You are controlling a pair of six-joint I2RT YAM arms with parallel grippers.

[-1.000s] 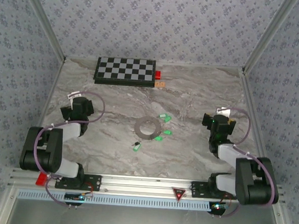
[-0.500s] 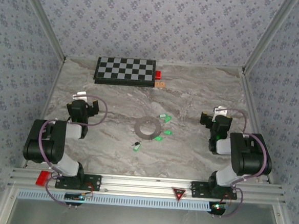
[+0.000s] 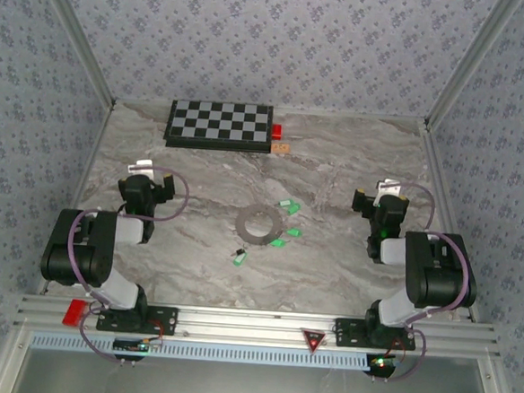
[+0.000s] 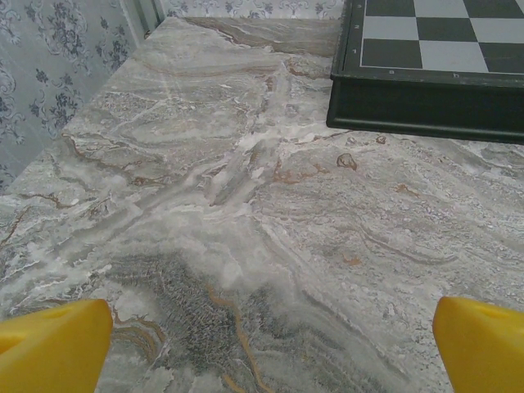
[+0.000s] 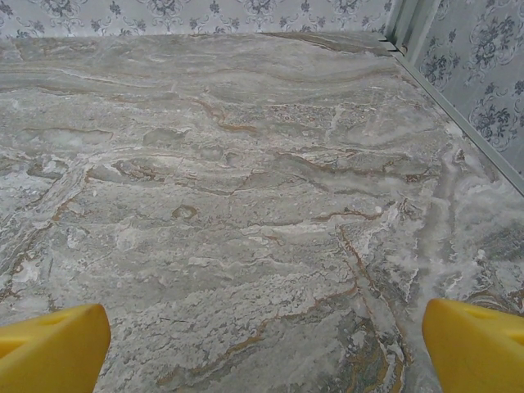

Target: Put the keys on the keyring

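Note:
The keyring (image 3: 257,223), a flat dark-grey ring, lies flat in the middle of the marble table. Several keys with green heads lie round it: one (image 3: 287,205) at its upper right, two (image 3: 294,232) (image 3: 278,243) at its right, one (image 3: 239,257) below it. My left gripper (image 3: 145,186) is far to the left of them, my right gripper (image 3: 383,205) far to the right. Both are open and hold nothing. In the left wrist view the yellow fingertips (image 4: 53,344) stand wide apart over bare marble; the right wrist view has the same look, fingertips (image 5: 49,348) wide.
A chessboard (image 3: 220,124) lies at the back of the table, its near edge also in the left wrist view (image 4: 426,106). A small red block (image 3: 276,131) and a tan piece (image 3: 281,147) sit by its right end. Patterned walls close in the sides and back.
Both arms have drawn their elbows up and in toward their bases, and the grippers have shifted slightly toward the back. Keys and keyring have not moved.

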